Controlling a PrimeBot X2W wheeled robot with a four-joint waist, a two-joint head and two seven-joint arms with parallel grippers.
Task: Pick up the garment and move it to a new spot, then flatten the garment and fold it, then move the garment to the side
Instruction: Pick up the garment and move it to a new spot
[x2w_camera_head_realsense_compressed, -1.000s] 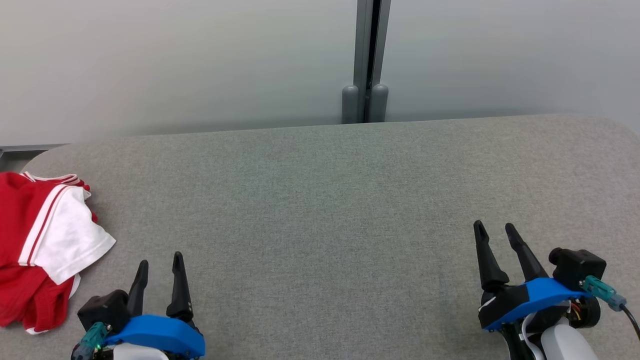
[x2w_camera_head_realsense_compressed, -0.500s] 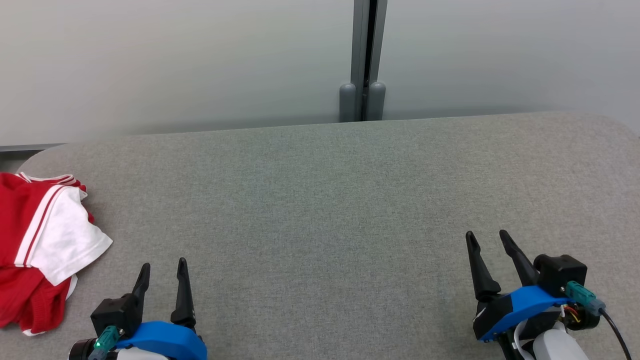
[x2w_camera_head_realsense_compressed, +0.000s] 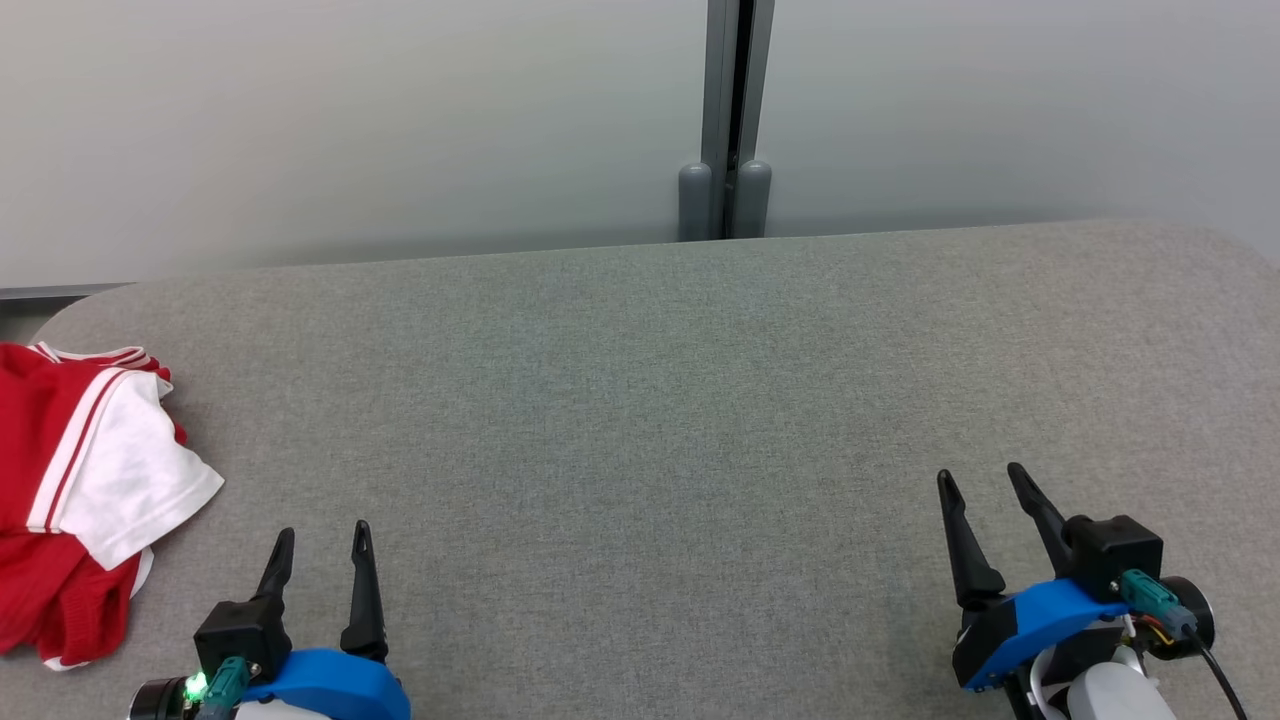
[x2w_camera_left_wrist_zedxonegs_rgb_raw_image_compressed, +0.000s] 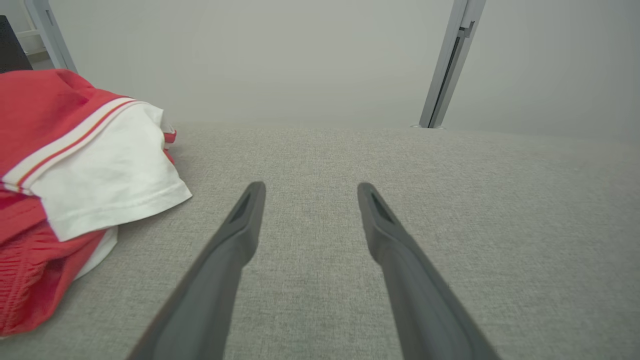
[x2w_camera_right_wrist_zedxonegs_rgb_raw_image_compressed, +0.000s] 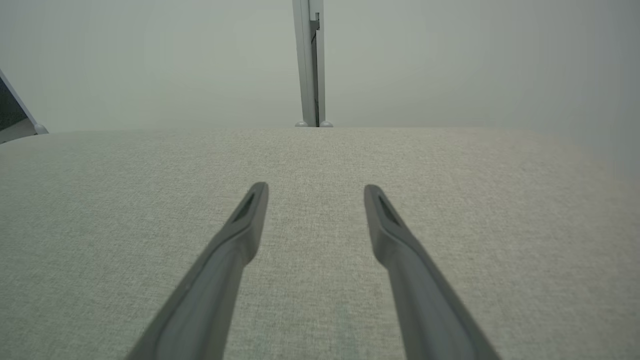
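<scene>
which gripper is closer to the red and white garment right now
Left. The left gripper sits just to the right of the garment, not touching it, jaws open. The right gripper is far off on the opposite side of the table.

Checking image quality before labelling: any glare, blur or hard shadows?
Head view: soft, even light, no glare; garment cut at the left edge. Left wrist view: faint shadow under the garment, fingers slightly soft near the bottom. Right wrist view: table weave crisp, no hard shadows.
</scene>
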